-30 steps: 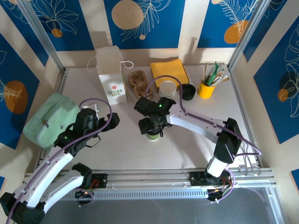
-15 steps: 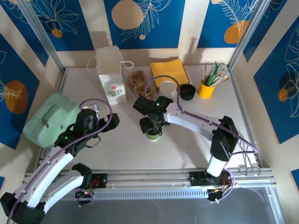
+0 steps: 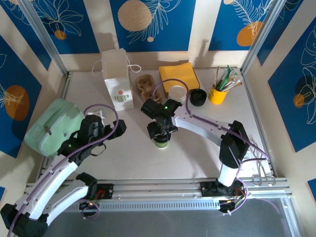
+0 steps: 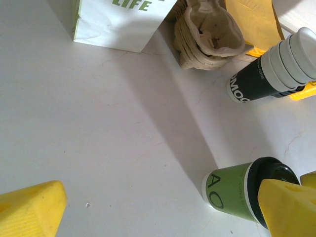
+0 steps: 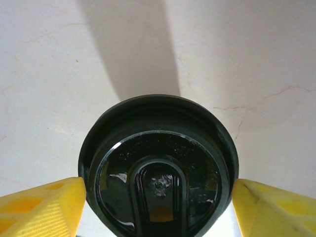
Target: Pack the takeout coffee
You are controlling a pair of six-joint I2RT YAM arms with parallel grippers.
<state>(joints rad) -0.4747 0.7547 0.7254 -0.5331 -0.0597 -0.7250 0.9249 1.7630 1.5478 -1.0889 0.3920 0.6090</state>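
Observation:
The takeout coffee, a green paper cup with a black lid, stands upright near the middle of the table. My right gripper reaches down over it from above. In the right wrist view the black lid sits between the yellow fingers, which touch its rim on both sides. My left gripper hovers to the left of the cup, open and with nothing in it. Its wrist view shows the cup's green side at the lower right. The white paper bag stands at the back left.
A brown cup carrier lies beside the bag. A stack of cups, black lids, yellow napkins and a yellow cup of straws line the back. A green pouch lies at the left edge.
The right gripper's fingers have closed in on the coffee's lid, and its arm has shifted slightly. The left arm has not moved.

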